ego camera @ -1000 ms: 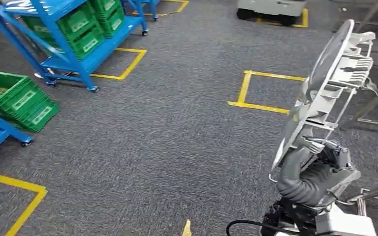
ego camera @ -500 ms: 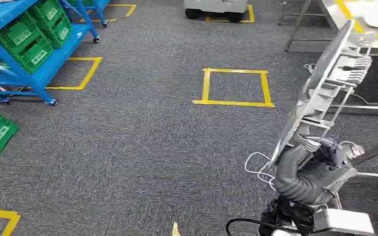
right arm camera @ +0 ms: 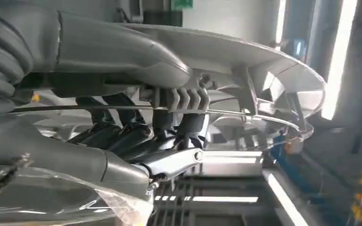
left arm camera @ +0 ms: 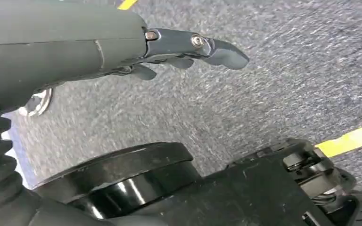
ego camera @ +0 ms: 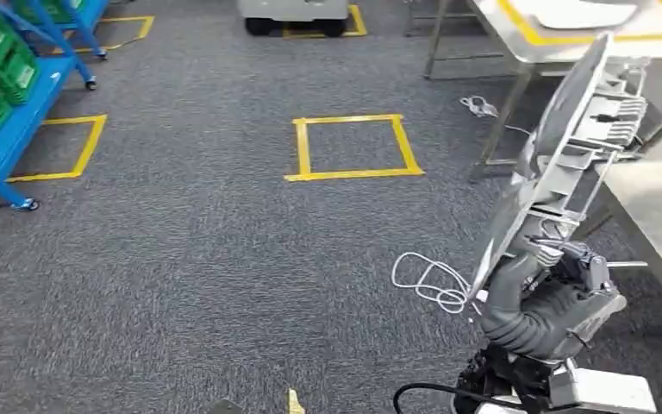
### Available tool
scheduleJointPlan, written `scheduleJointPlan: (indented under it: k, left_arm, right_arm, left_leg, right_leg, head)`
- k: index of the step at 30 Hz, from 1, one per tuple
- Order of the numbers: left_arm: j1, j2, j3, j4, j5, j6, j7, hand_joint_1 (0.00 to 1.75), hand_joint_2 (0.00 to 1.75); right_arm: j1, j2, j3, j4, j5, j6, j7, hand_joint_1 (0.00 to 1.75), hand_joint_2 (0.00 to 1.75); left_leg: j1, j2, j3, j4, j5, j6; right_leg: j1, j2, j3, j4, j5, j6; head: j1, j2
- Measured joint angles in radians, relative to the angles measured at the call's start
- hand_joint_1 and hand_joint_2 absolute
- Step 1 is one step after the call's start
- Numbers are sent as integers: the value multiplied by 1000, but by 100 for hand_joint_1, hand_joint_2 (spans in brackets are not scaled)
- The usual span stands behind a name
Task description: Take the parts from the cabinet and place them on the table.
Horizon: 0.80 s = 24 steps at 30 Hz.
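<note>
Head view: the right hand [ego camera: 545, 297] grips the silver part [ego camera: 569, 147] at its lower end (fingers [right arm camera: 122, 134] wrapped round a rib); the left hand [left arm camera: 99, 44] hangs empty, fingers apart.

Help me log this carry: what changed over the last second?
The camera swung right: blue racks slid off left, the table and a white cable came into view. Nothing was taken or released. The right hand still grips the grey part upright; the left hand stays empty.
</note>
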Motion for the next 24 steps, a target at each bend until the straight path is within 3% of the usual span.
scheduleJointPlan:
  k: [2,3,4,5,6,7,8,9,11,12,13,14,17,18,19,20,22,23,24]
  left_arm:
    - [-1,0,1,0,-1,0,0,0,175]
    - [-2,0,1,0,-1,1,0,0,175]
    - [-2,-1,2,0,-2,1,0,0,175]
    - [-3,-2,3,0,-1,1,-3,0,175]
    - [-7,-3,7,0,2,1,-6,0,175]
    - [-12,-3,10,0,2,1,-7,0,175]
    - [-16,-3,12,0,2,1,-7,0,175]
    - [-17,-4,13,0,2,0,-7,0,175]
    - [-16,-4,13,0,2,-1,-6,0,175]
    - [-13,-4,14,0,1,-2,-4,0,175]
    - [-10,-4,15,0,1,-2,-3,0,175]
    - [-10,-3,16,0,1,-3,-3,0,175]
    - [-14,-6,17,0,-1,-4,-1,0,175]
    - [-13,-9,17,0,-2,-3,-1,0,175]
    - [-10,-11,17,0,-3,-1,0,0,175]
    - [-6,-11,18,0,-2,0,0,0,175]
    - [-5,-10,19,0,-2,0,0,0,175]
    - [-5,-9,19,0,-2,0,0,0,175]
    - [-5,-9,19,0,-3,0,0,0,175]
  right_arm:
    - [2,0,-1,0,0,0,0,175,175]
    - [3,0,-1,0,0,0,0,175,175]
    - [2,0,-2,0,0,0,-1,175,175]
    - [2,1,-1,0,0,0,-1,175,175]
    - [1,3,-1,0,0,0,-1,175,175]
    - [2,3,-1,0,0,0,-2,175,175]
    - [2,3,-1,0,0,0,-2,175,175]
    - [3,3,-1,0,0,0,-2,175,175]
    - [5,3,-1,0,0,0,-2,175,175]
    - [5,3,-1,0,0,0,-2,175,175]
    - [5,5,-2,0,1,0,-3,175,175]
    - [3,6,-2,0,3,0,-5,175,175]
    - [9,7,-3,-1,5,0,-8,175,175]
    - [12,8,-3,-2,5,0,-8,175,175]
    - [15,8,-3,-2,5,0,-8,175,175]
    - [13,8,-3,-2,5,0,-8,175,175]
    - [14,8,-2,-1,5,0,-8,175,175]
    - [14,8,-2,-1,4,0,-8,175,175]
    - [16,8,-3,0,3,0,-8,175,175]
  left_leg:
    - [3,24,6,-2,-4,-6]
    - [6,13,6,2,-16,-15]
    - [11,-46,-4,33,-41,-17]
    - [13,-80,-32,96,-78,-18]
    - [13,-96,-72,189,-123,-18]
    - [12,-101,-108,270,-151,-17]
    - [12,-104,-129,316,-158,-14]
    - [12,-105,-129,314,-141,-10]
    - [11,-115,-85,202,-51,4]
    - [10,-136,-52,119,-1,10]
    - [10,-188,-33,64,20,16]
    - [13,-208,-33,50,23,18]
    - [6,-174,-23,17,6,24]
    - [20,-157,-22,1,17,26]
    - [15,-145,-19,-4,20,27]
    - [14,-133,-20,-5,22,32]
    - [11,-102,-20,-5,21,32]
    - [11,-87,-20,-5,21,32]
    - [11,-73,-20,-4,20,32]
  right_leg:
    - [3,25,-4,0,0,-11]
    - [-2,37,-1,-2,4,-20]
    - [-2,49,-2,-2,4,-24]
    - [-2,60,-3,-2,5,-29]
    - [-1,73,-3,-2,5,-33]
    - [1,87,-2,-2,5,-34]
    - [3,100,-2,-2,5,-35]
    - [5,117,-1,-2,6,-36]
    - [8,150,3,-2,7,-36]
    - [7,164,6,-2,7,-36]
    - [5,175,2,-2,8,-34]
    - [8,187,-1,4,12,-28]
    - [0,216,-23,-2,27,-5]
    - [2,206,-31,3,23,-4]
    - [9,146,-47,20,4,-3]
    - [8,112,-69,70,-29,2]
    - [3,88,-136,227,-96,11]
    - [1,86,-159,277,-110,16]
    - [-2,83,-161,284,-102,19]
  head:
    - [0,0]
    - [-2,0]
    - [-6,0]
    - [-9,0]
    - [-9,0]
    - [-10,0]
    - [-9,0]
    - [-9,0]
    - [-8,0]
    - [-8,0]
    - [-9,0]
    - [-7,0]
    - [-11,0]
    - [-10,0]
    - [-11,0]
    - [-3,0]
    - [-4,0]
    - [-3,0]
    - [-2,0]
